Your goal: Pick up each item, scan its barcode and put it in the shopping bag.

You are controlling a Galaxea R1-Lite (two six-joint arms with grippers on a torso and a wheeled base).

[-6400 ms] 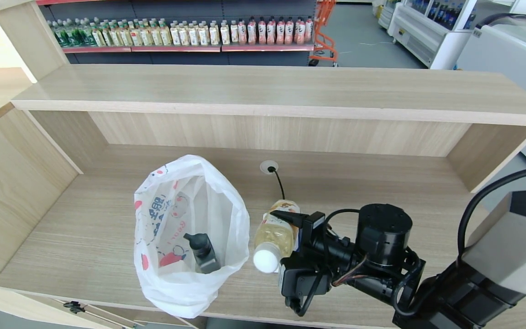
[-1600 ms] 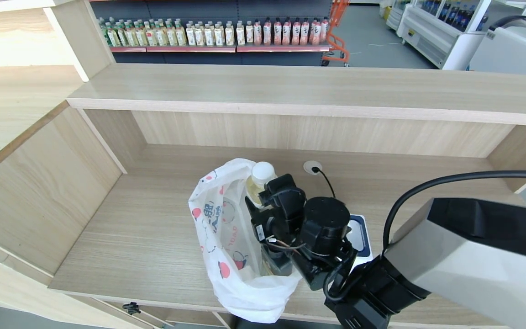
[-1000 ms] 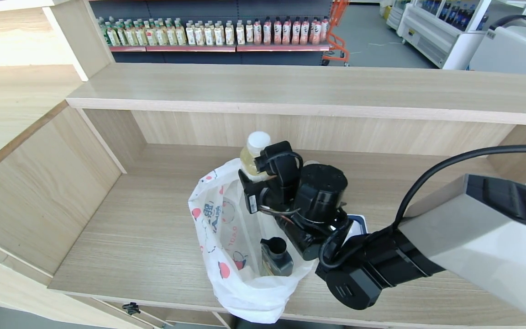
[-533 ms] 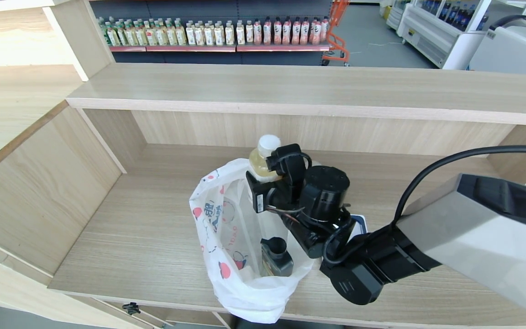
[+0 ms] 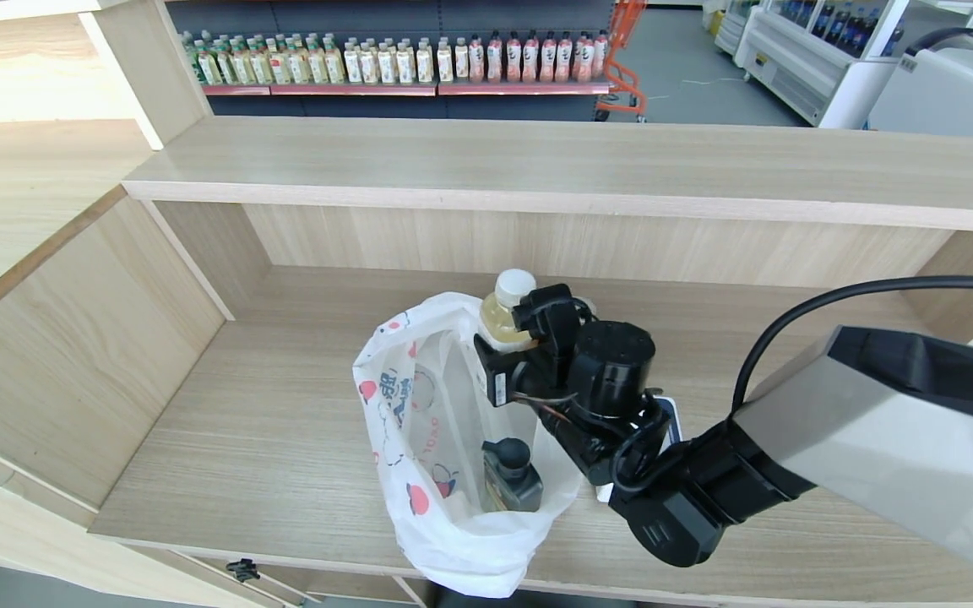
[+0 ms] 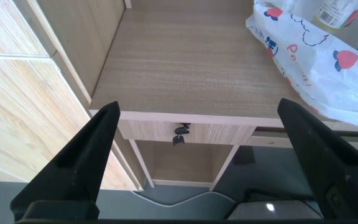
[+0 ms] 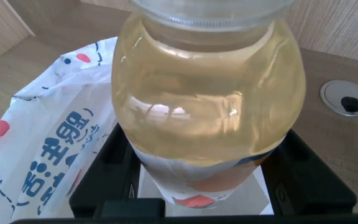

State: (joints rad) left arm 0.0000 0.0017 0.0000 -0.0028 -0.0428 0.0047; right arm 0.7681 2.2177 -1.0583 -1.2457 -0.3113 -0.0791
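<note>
Grey arm shell, black round joints, looped black cable

one shopping bag, one drink bottle, one dark bottle.

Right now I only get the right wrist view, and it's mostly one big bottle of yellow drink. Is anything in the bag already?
Observer: Yes. A dark bottle stands inside the bag.
Operator: Where is my bottle compared with the bag?
Observer: The right gripper holds the bottle cap up at the bag's far rim, with its cap and shoulder above the rim.
Operator: And the other arm?
Observer: The left gripper is open and holds nothing. It hangs in front of the counter's near edge, to the left of the bag.
</note>
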